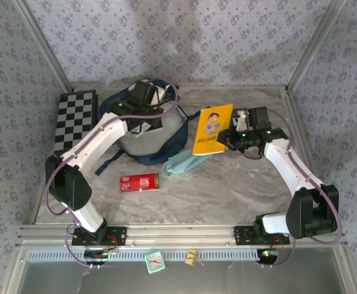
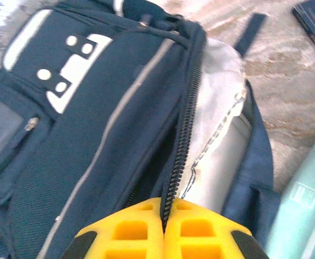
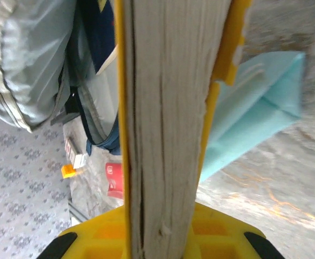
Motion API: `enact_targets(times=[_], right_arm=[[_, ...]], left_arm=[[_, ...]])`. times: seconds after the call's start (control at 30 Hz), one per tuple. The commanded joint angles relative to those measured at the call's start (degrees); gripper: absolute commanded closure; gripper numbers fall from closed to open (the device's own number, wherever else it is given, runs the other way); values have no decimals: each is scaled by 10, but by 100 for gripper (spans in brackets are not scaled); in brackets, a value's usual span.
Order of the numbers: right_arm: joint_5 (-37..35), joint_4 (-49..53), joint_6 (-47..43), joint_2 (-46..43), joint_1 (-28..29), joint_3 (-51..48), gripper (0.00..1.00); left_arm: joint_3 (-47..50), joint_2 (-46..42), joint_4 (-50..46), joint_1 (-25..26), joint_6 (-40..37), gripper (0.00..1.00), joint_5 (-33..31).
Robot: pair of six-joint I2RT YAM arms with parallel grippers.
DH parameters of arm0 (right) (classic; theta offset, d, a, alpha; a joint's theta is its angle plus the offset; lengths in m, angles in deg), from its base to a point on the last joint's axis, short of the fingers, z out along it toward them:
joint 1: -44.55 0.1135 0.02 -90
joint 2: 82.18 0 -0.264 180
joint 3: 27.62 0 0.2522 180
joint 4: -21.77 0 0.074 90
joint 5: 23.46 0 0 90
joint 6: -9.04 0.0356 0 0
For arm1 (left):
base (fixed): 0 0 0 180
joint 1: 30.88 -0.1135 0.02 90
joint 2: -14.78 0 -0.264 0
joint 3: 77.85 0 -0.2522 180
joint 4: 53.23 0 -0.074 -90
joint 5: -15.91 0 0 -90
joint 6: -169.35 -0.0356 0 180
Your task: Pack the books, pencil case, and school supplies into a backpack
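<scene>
Over on the left, the left claw (image 2: 164, 216) is pinched tight on the zipper edge of the backpack (image 2: 92, 135), likely to hold its mouth open for loading. The red box (image 1: 139, 182) and the pencil case (image 1: 184, 162) lie waiting on the counter (image 1: 227, 190). On the right, the right claw (image 1: 229, 139) clamps the yellow book (image 1: 213, 128) by its page edge, beside the backpack and looking ready to slide in.

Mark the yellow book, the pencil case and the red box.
yellow book (image 1: 213, 130), top external view, middle of its front cover.
pencil case (image 1: 183, 163), top external view, middle of the teal fabric.
red box (image 1: 139, 182), top external view, centre of its top face.
</scene>
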Motion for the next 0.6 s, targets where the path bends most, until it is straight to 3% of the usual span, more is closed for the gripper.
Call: enact_targets(times=[0.0,0.27,0.57], right_arm=[[15,-84,55,25,42,27,100],[20,-238,148,145,133,73,100],[-16,-265,157,328,207,243,100]], left_arm=[[-50,-23,5,-9,13,100,-13],[-81,-29,6,-9,21,100,-28],[-109,-20,-7,-9,29,100,-31]])
